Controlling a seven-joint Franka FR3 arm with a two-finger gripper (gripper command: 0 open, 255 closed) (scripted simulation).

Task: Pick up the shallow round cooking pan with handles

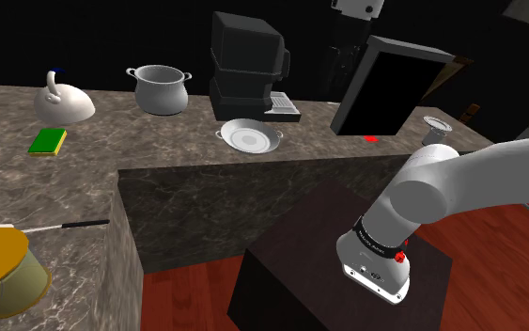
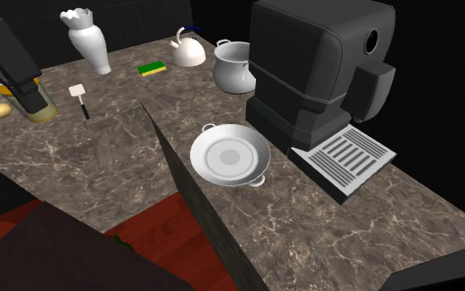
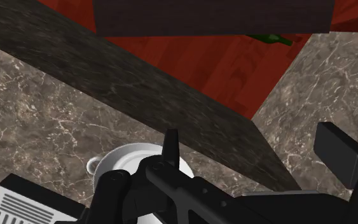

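Bending at a thick joint, the white arm (image 1: 469,174) comes in from the shoulder view's right edge and drops to a link end just above the dark stand (image 1: 300,244). A dark band on that link carries pale lettering too small to read. In the wrist view the hand (image 3: 255,147) looks down on the marbled worktop (image 3: 37,114) from well above it. Its two black fingers (image 3: 171,149) are spread wide, with nothing between them.

The pan (image 3: 123,158) lies flat on the worktop, near its front edge and well apart from the hand. One finger and the hand's black body partly hide it. It is shallow, round and pale grey-white, with a small loop handle on either side.

Just beside the pan stands a black coffee machine (image 2: 305,66), its ribbed drip tray (image 2: 350,157) jutting forward. No brand mark can be made out on it. Farther along the worktop stand a grey pot (image 2: 234,66) with two handles, a white kettle (image 2: 187,51) and a green and yellow sponge (image 2: 151,68).
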